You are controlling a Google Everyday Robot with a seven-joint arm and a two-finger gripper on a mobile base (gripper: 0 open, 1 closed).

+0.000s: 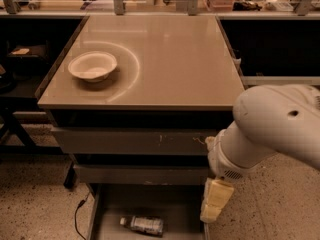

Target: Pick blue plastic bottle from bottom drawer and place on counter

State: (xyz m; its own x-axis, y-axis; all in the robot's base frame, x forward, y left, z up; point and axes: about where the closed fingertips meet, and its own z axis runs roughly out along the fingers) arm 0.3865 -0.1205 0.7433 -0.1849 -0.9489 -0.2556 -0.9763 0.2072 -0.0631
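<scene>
A: Item one, the counter [170,59]?

B: Glossy beige slab, centre of the scene, with a faint curved ring mark on its left half. One shallow white bowl [93,65] stands upright on the near-left part, inside that ring.

A: Below the slab?

B: A grey drawer front [135,141], closed, with pale scratch marks right of its middle. A second plain front sits under it. Lowest is the bottom drawer [150,201], pulled out toward the near edge, grey flat floor showing.

A: Item two, the blue plastic bottle [143,225]?

B: Lying on its side on the floor of the bottom drawer, near the front and roughly central, white cap pointing left. Nothing touches it.

A: Item three, the gripper [214,206]?

B: Pale yellowish, hanging downward from the white arm [270,129] that enters from the right. It sits at the right side wall of the bottom drawer, right of the bottle and apart from it. Whether it is open or closed cannot be told from this angle; it holds nothing that shows.

A: Surroundings?

B: A long cluttered bench [165,6] with metal posts along the far edge. Speckled floor [280,204] on both sides. A dark cable [77,216] trails on the floor left of the bottom drawer.
</scene>
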